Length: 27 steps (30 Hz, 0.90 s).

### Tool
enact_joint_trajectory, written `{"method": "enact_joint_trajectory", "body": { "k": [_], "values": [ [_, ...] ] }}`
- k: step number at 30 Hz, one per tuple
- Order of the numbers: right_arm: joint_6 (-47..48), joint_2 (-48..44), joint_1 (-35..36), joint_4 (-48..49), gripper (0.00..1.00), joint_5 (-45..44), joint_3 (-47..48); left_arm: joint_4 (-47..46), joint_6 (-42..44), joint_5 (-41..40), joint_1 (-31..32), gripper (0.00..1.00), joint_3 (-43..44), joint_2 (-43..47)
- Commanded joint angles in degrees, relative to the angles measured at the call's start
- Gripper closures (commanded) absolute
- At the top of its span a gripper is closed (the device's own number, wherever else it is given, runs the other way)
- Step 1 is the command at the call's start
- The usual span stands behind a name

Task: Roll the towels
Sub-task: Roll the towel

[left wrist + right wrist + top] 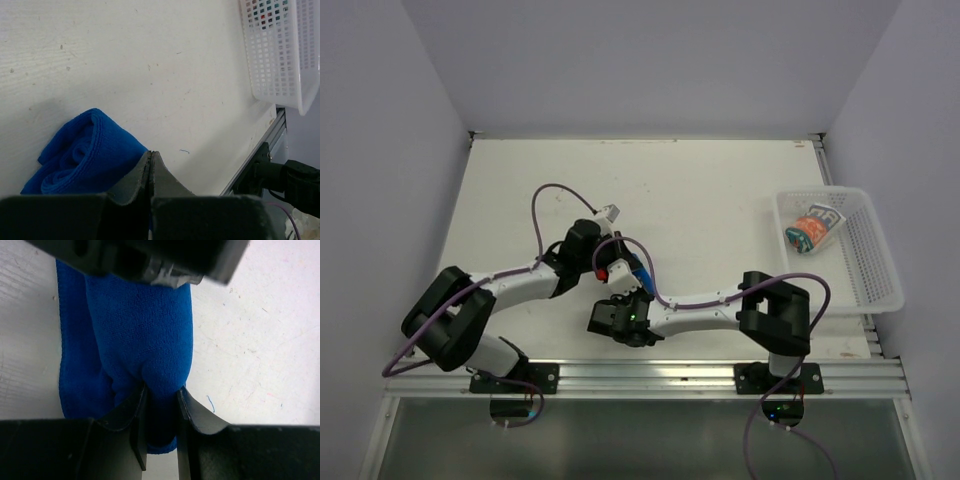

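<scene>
the right pincer (159, 410), narrowly open, is gripping the blue towel (140, 325); the left pincer (151, 165) is resting fully closed beside it.

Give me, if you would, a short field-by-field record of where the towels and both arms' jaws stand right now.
Blue towel: partly rolled up on the table, between the two arms
Patterned towel: rolled, lying inside the basket
Basket: at the table's right edge
Left jaws: shut, tips beside the blue towel
Right jaws: shut on the blue towel's end
</scene>
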State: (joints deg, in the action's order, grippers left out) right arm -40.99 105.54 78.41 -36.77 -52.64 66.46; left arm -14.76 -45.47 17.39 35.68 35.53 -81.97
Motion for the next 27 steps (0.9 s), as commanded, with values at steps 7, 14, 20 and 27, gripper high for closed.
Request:
{"method": "enact_joint_trajectory", "body": {
  "k": [7,14,20,27],
  "values": [
    [-1.55,0.73,-0.10,-0.67,0.74,1.84,1.22,-5.19,-0.14,-1.39,0.70,1.00,-3.09,-8.28],
    [0.47,-7.16,-0.19,4.86,0.53,5.96,-1.32,-3.25,-0.05,-2.80,0.35,1.00,-5.55,-9.17],
    [0.39,-16.66,-2.46,8.29,0.46,9.30,-5.71,-2.64,0.12,-3.33,-0.08,1.00,-6.96,-7.67],
    [-1.11,-27.13,-12.48,21.98,0.44,25.55,-17.22,-2.46,0.12,-3.50,-0.44,1.00,-8.02,-5.92]
  ]
}}
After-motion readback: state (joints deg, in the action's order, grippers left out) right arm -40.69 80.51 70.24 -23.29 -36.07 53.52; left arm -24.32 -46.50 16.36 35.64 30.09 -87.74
